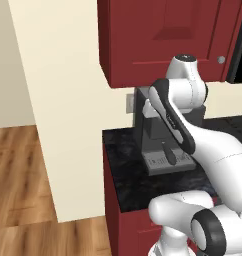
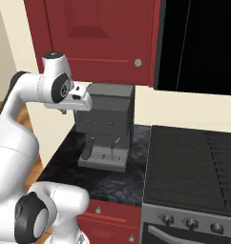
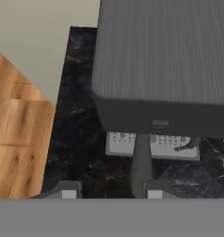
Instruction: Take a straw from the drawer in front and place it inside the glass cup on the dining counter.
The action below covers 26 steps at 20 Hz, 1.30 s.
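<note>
My gripper (image 3: 108,193) hangs high over the left end of a black marbled kitchen counter (image 3: 77,139) and looks straight down. Its two fingertips (image 3: 66,190) stand wide apart, open, with nothing between them. In the right base view the hand (image 2: 79,97) sits beside the top left corner of a grey coffee machine (image 2: 105,126). Under the counter edge runs a shut red drawer front (image 2: 110,214) with a small round knob. The straw, the glass cup and the dining counter are out of view.
The coffee machine (image 1: 163,145) stands on the counter (image 1: 120,170) with its drip tray forward. A dark stove (image 2: 194,167) lies to its right. Red wall cabinets (image 2: 98,33) hang above. A beige wall (image 1: 63,100) and wooden floor (image 1: 18,170) are to the left.
</note>
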### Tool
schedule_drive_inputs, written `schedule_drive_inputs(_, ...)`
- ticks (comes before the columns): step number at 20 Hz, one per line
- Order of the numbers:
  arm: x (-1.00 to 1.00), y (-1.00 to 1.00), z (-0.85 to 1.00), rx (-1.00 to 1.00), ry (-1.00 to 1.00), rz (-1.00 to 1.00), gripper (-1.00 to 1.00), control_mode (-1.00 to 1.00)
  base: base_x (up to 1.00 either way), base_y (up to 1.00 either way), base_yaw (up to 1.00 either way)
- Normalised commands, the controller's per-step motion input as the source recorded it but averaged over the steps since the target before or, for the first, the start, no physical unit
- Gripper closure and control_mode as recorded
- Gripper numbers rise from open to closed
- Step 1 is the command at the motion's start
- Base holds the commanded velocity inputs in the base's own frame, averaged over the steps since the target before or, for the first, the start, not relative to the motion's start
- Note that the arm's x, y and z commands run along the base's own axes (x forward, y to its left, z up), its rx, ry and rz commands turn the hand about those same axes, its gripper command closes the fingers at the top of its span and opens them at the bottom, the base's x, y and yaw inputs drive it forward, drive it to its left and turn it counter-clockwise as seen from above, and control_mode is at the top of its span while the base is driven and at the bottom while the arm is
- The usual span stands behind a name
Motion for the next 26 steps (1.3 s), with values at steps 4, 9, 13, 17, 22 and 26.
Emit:
schedule_drive_inputs(4, 0.0, 0.0, 0.0, 0.0, 0.0, 0.0, -1.0, 1.0, -0.16, 0.0, -0.01)
schedule_drive_inputs(9, 0.0, 0.0, 0.0, 0.0, 0.0, 0.0, -1.0, 1.0, -0.88, 0.02, -0.05)
schedule_drive_inputs(13, 0.0, 0.0, 0.0, 0.0, 0.0, 0.0, -1.0, 1.0, -0.77, 0.12, -0.04)
schedule_drive_inputs(17, 0.0, 0.0, 0.0, 0.0, 0.0, 0.0, -1.0, 1.0, -0.35, 0.23, -0.16)
schedule_drive_inputs(22, 0.0, 0.0, 0.0, 0.0, 0.0, 0.0, -1.0, 1.0, -0.1, 0.43, -0.38)
schedule_drive_inputs(26, 0.0, 0.0, 0.0, 0.0, 0.0, 0.0, -1.0, 1.0, -0.03, 0.61, -0.47)
